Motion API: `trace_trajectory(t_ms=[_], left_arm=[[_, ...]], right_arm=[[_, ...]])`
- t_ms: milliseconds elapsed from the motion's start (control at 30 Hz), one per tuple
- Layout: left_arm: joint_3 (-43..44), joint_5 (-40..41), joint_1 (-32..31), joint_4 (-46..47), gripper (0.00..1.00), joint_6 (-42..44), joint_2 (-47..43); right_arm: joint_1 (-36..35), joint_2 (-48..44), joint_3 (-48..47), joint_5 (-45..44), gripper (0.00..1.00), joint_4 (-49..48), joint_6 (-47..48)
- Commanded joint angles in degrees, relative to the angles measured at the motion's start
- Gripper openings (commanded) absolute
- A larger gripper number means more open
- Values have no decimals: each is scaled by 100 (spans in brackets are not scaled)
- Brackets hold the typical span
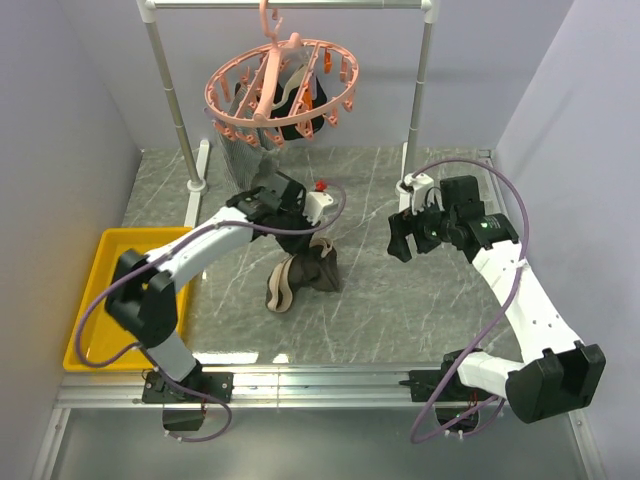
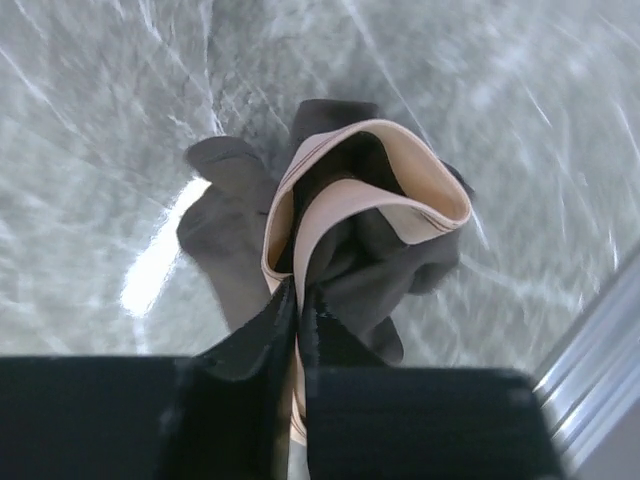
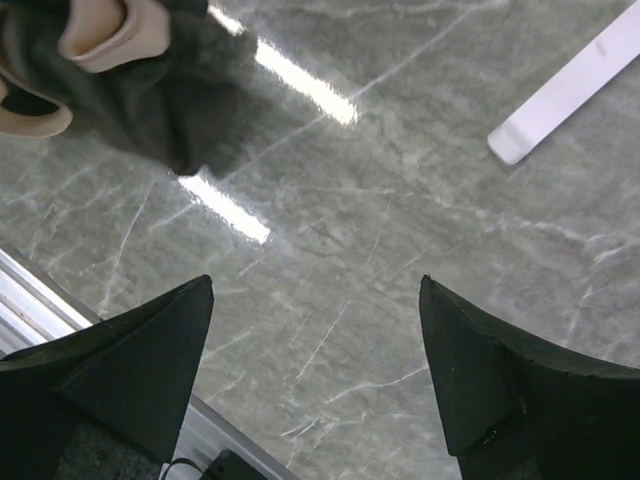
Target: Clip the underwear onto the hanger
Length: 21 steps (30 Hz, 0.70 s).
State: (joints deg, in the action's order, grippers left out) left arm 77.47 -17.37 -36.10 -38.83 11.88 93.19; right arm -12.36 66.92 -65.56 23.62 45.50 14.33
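Note:
The underwear [image 1: 303,273], dark grey-brown with a beige waistband, hangs bunched from my left gripper [image 1: 297,237] above the middle of the marble table. In the left wrist view the left gripper [image 2: 298,295] is shut on the underwear's beige waistband [image 2: 345,195]. The salmon-pink hanger [image 1: 282,88] hangs tilted from the white rail at the back, above and behind the left gripper. My right gripper [image 1: 400,243] is open and empty to the right of the underwear. In the right wrist view the right gripper [image 3: 315,290] sits over bare marble, with the underwear [image 3: 120,60] at the top left.
A yellow tray [image 1: 92,300] sits at the table's left edge. The white metal rail [image 1: 290,4] stands on two posts [image 1: 172,95] at the back. A black garment [image 1: 300,105] and a light patterned cloth [image 1: 240,145] hang on the hanger. A white rail foot [image 3: 565,95] lies on the marble.

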Motion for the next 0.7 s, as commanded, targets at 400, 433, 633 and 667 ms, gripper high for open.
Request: trace_trajectory(t_ms=[400,433,633,667], left_arm=[[-109,-240,242,298,66,-1250,-555],[-179,-528,478,175,66,-1041,-687],[-882,-962,1332,-458,67,-20,-1619],[-970,-840,1359,-555,68,138,-1828]], right_arm=[[-99,708,667,520,73,-1244,-1414],[-143,822,624,669,73,-1323,-1424],[-758,1674,308,838,70,-1631,-1924],[-855,1919,211,803,70,-1623,-1977]])
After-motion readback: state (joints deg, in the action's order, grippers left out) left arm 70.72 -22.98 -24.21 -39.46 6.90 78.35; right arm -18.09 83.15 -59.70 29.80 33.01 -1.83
